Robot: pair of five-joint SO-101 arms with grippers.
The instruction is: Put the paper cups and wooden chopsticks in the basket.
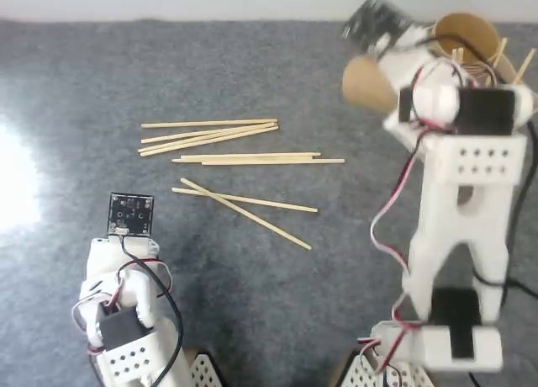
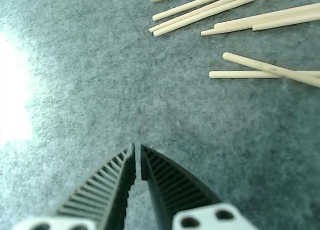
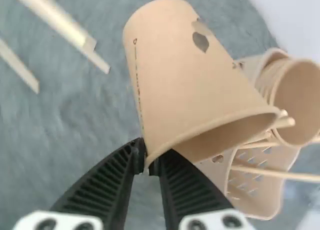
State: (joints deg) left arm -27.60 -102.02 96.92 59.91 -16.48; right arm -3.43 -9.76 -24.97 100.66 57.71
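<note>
My right gripper (image 3: 147, 157) is shut on the rim of a tan paper cup (image 3: 190, 85), held tilted in the air beside the basket (image 3: 250, 195). In the high view that cup (image 1: 367, 82) hangs at the table's far right, just left of the basket (image 1: 504, 67). The basket holds a stack of paper cups (image 3: 300, 100) and some wooden chopsticks (image 3: 270, 172). Several chopsticks (image 1: 244, 160) lie loose on the grey mat in the middle. My left gripper (image 2: 137, 152) is shut on nothing, low over bare mat short of the chopsticks (image 2: 235, 5).
The grey mat (image 1: 67, 84) covers the table. A bright glare patch (image 1: 13, 185) sits at the left edge. The right arm's white body (image 1: 462, 202) stretches along the right side.
</note>
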